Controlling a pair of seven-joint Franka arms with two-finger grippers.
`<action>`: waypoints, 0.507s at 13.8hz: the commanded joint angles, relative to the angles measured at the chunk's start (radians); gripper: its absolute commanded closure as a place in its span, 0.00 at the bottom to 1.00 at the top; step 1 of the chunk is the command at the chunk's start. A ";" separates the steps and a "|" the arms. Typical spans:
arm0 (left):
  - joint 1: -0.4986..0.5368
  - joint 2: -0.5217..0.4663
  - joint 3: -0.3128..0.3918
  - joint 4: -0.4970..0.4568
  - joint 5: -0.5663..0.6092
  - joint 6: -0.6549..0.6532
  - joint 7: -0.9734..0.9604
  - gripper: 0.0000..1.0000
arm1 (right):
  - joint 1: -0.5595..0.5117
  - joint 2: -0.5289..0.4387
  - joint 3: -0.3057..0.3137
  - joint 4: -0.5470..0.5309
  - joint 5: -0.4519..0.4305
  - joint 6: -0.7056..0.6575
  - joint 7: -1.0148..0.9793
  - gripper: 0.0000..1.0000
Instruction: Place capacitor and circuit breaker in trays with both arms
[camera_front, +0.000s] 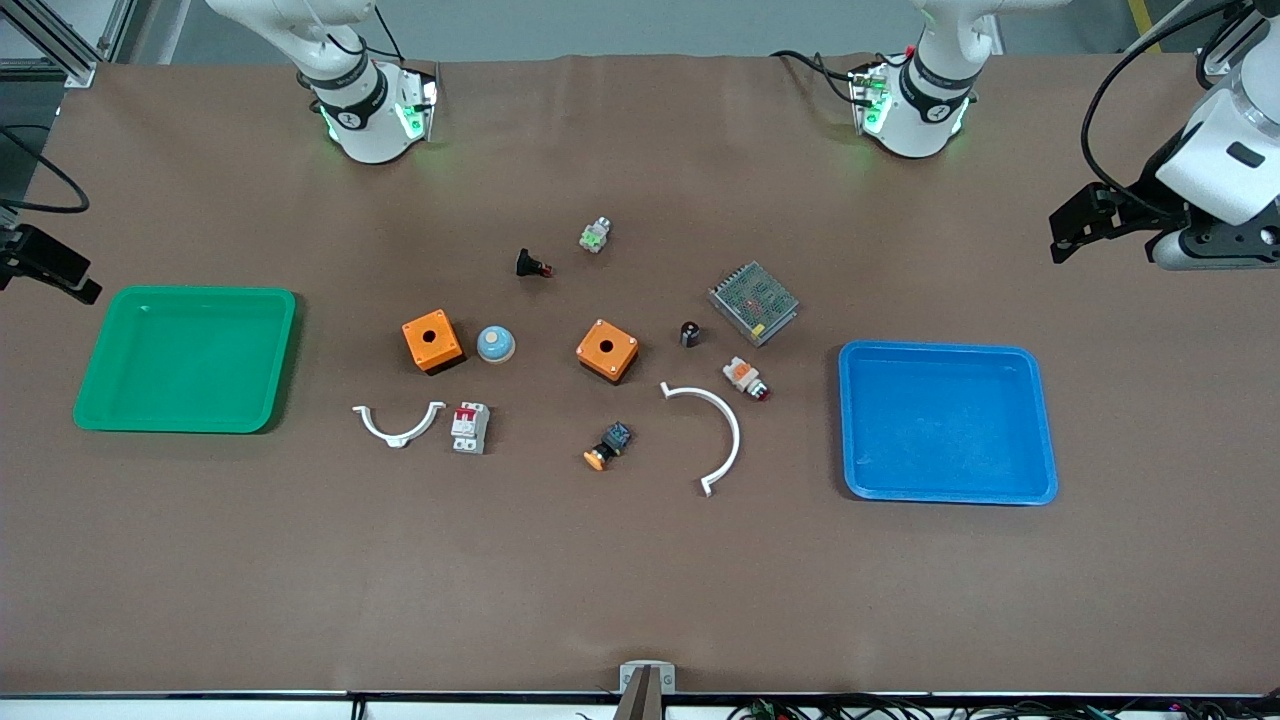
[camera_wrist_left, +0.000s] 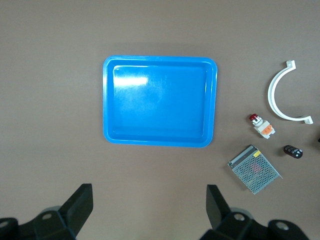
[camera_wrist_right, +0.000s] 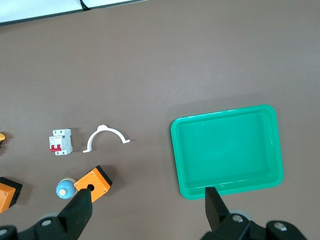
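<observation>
The capacitor (camera_front: 690, 333), a tiny black cylinder, stands on the table between an orange box and a metal mesh unit; it also shows in the left wrist view (camera_wrist_left: 293, 151). The circuit breaker (camera_front: 469, 428), white-grey with red toggles, lies beside a small white bracket; it also shows in the right wrist view (camera_wrist_right: 60, 142). My left gripper (camera_front: 1075, 232) (camera_wrist_left: 149, 206) is open and empty, high over the table by the blue tray (camera_front: 945, 420) (camera_wrist_left: 160, 100). My right gripper (camera_front: 48, 265) (camera_wrist_right: 147, 207) is open and empty, high over the table by the green tray (camera_front: 185, 360) (camera_wrist_right: 225, 150).
Two orange boxes (camera_front: 432, 340) (camera_front: 607, 350), a blue dome (camera_front: 495, 344), a mesh unit (camera_front: 753, 302), two white curved brackets (camera_front: 398, 424) (camera_front: 715, 435), a white-orange button (camera_front: 745, 378), a black push-button (camera_front: 532, 265), an orange-capped button (camera_front: 607, 447) and a green-lit part (camera_front: 594, 235) lie mid-table.
</observation>
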 joint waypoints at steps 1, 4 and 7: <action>0.001 -0.003 0.004 0.012 -0.020 -0.019 0.015 0.00 | -0.015 0.019 0.010 0.031 0.016 -0.007 0.010 0.00; -0.009 0.024 0.003 0.021 -0.014 -0.017 -0.002 0.00 | -0.015 0.019 0.010 0.031 0.016 -0.007 0.008 0.00; -0.049 0.109 0.001 0.079 -0.016 -0.017 -0.006 0.00 | -0.007 0.034 0.010 0.029 0.011 -0.016 0.005 0.00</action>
